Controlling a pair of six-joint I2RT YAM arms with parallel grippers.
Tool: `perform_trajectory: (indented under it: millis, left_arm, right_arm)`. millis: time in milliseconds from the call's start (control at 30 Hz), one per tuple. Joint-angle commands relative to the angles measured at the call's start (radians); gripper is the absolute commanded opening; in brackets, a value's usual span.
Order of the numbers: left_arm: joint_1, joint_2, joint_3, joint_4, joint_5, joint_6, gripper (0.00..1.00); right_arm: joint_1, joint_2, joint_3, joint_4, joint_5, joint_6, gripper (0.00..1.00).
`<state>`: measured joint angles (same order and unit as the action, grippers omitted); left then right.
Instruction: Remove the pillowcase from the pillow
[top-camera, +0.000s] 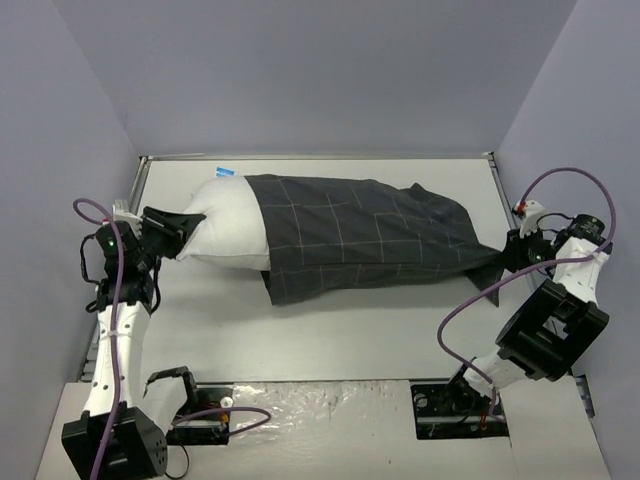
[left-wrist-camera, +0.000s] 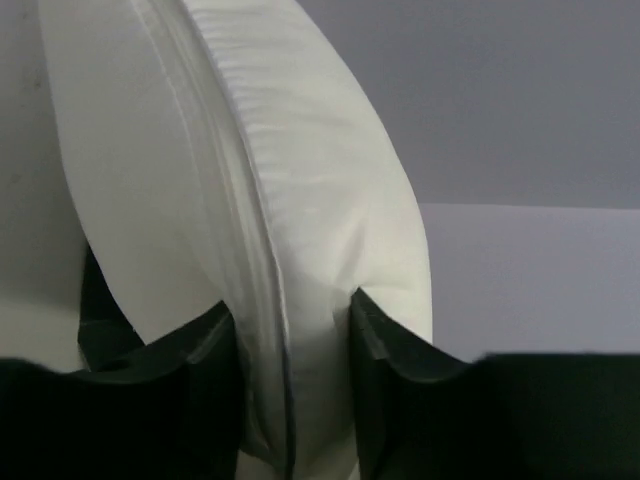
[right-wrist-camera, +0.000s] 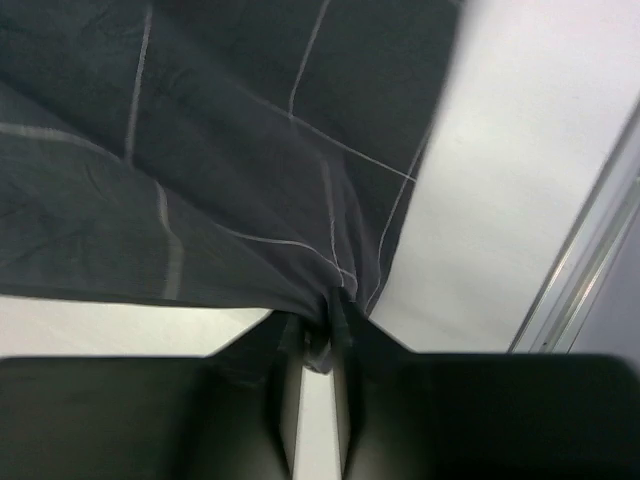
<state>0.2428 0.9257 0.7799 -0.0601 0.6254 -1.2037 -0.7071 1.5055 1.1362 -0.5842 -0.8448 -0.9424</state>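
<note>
A: What enclosed the work surface?
B: Three plain lavender-grey panels: a back wall (top-camera: 320, 70), a left wall (top-camera: 50, 150) and a right wall (top-camera: 590, 110).
A: And the surface itself?
B: A white table (top-camera: 330, 330), bordered at its far side by a metal rail (top-camera: 350, 157). A wrinkled pale covering (top-camera: 320, 400) lay along the near edge. Lighting was even, and the shadows were soft.
</note>
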Motion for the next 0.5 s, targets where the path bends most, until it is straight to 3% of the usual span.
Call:
perform_trajectory:
  millis: [0,33,67,167,300,367,467]
  left_arm:
    - [0.029,-0.047,-0.013,0.137,-0.027,-0.011,0.43]
    - [0.029,-0.05,0.001,0.102,-0.029,0.003,0.58]
    - [0.029,-0.05,0.025,0.061,-0.045,0.057,0.81]
    - [0.032,-0.028,0.189,-0.165,-0.098,0.206,0.96]
    - [0.035,0.013,0.413,-0.419,-0.252,0.378,0.94]
    - [0.035,0.038,0.455,-0.432,-0.303,0.391,0.94]
    - [0.035,0.148,0.434,-0.383,-0.242,0.359,0.94]
  right_arm:
    - [0.007,0.03,0.0,-0.192,0.016,-0.274,0.15]
    - [0.015,0.029,0.003,-0.215,0.007,-0.306,0.25]
    - [0.017,0.018,0.017,-0.239,0.003,-0.306,0.34]
    - [0.031,0.009,0.092,-0.247,-0.022,-0.228,0.46]
    - [0.054,0.062,0.225,-0.246,-0.068,-0.052,0.57]
    - [0.078,0.103,0.267,-0.243,-0.08,0.041,0.57]
    - [0.155,0.148,0.322,-0.235,-0.074,0.108,0.58]
